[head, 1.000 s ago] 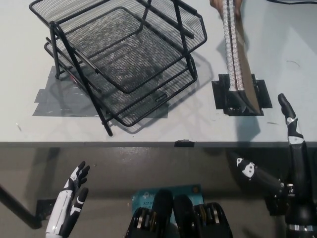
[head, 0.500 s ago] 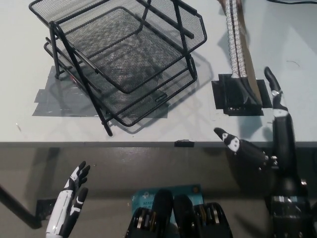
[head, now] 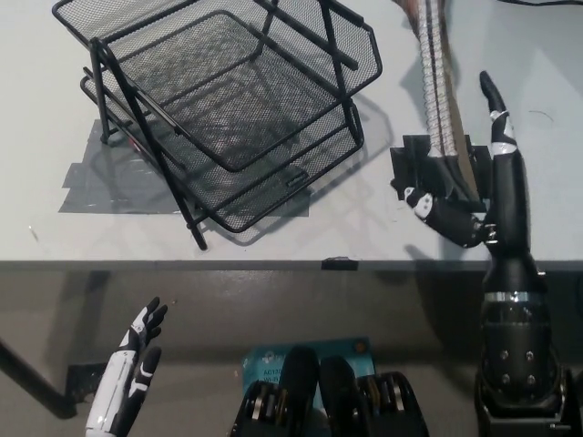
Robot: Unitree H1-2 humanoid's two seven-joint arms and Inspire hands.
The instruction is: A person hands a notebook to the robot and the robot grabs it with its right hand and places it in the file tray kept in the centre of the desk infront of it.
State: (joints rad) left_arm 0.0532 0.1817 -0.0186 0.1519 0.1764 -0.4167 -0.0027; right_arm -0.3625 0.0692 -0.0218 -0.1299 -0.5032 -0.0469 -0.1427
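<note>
Reaching up over the desk (head: 510, 55) edge with the right hand (head: 483, 196), fingers spread wide apart and closed on nothing, one long finger pointing up past the notebook's right side and the thumb angling out left beneath its lower end. Standing just beside the notebook (head: 439, 91), possibly brushing its bottom corner, though contact is hard to judge from this steep angle. Hanging down from the top edge of the view, spiral spine facing the camera, brown cover edge on, lower end over a black patch (head: 408, 168) on the desk. Showing at the very top, a person's hand (head: 412, 7) gripping the notebook's upper end. Sitting well left of the notebook, near the desk's centre, a black mesh tray (head: 228, 109) with stacked tiers tilted on a wire frame, nothing visible inside. Lying under the tray's left side, grey tape (head: 91, 182) stuck flat on the desk. Resting low at the lower left, below the desk edge, the left hand (head: 127, 373), white, fingers slightly apart and holding nothing. Lying on the floor near the bottom middle, a teal sheet (head: 264, 364) partly hidden.
</note>
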